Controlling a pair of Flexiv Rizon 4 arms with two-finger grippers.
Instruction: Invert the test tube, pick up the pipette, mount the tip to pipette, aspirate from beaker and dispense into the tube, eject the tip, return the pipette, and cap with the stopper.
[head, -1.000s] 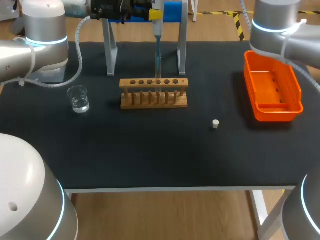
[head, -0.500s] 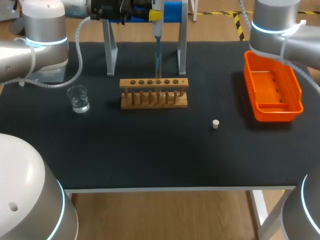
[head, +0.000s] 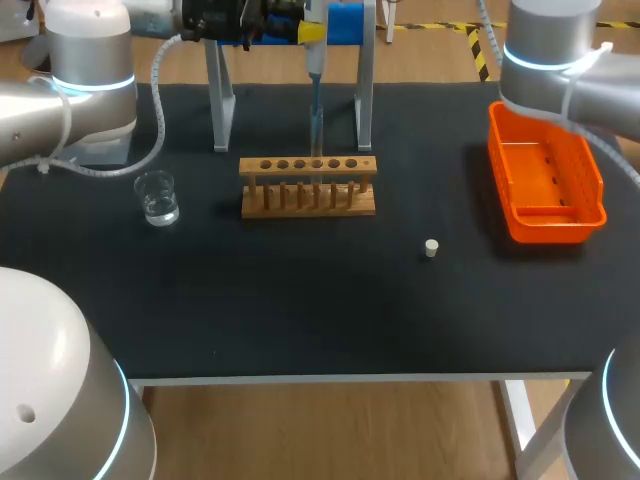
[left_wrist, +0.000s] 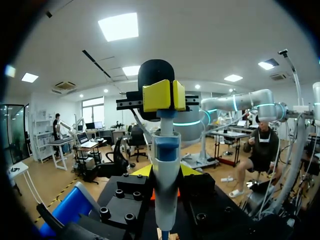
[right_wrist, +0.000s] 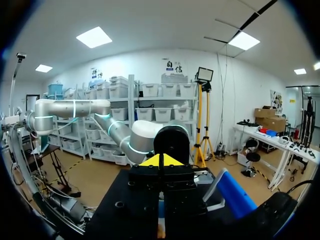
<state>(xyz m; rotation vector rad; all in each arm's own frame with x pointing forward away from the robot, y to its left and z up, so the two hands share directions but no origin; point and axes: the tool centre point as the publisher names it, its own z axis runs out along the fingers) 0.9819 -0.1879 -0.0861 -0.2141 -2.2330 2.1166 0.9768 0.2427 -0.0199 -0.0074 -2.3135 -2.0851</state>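
Nothing has moved: your left tool (left_wrist: 165, 171) clamps the white plastic pipette (head: 314, 60) at the far middle. Its slim blue tip (head: 316, 125) hangs over the wooden rack (head: 308, 186), so I judge dispensing is under way. Your right tool (left_wrist: 163, 95) is clenched empty above the pipette's top. The pale stubby stopper (head: 431, 248) waits near right on the matte table (head: 300, 300).

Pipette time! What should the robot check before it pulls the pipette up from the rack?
1. Left end effector shut on pipette: ok.
2. Tip mounted, pointing down into wooden rack: ok.
3. Liquid in test tube: cannot tell.
4. Orange bin upright for the tip: ok.
5. Stopper on table, apart from rack: ok.
6. Right end effector shut, holding nothing: ok.
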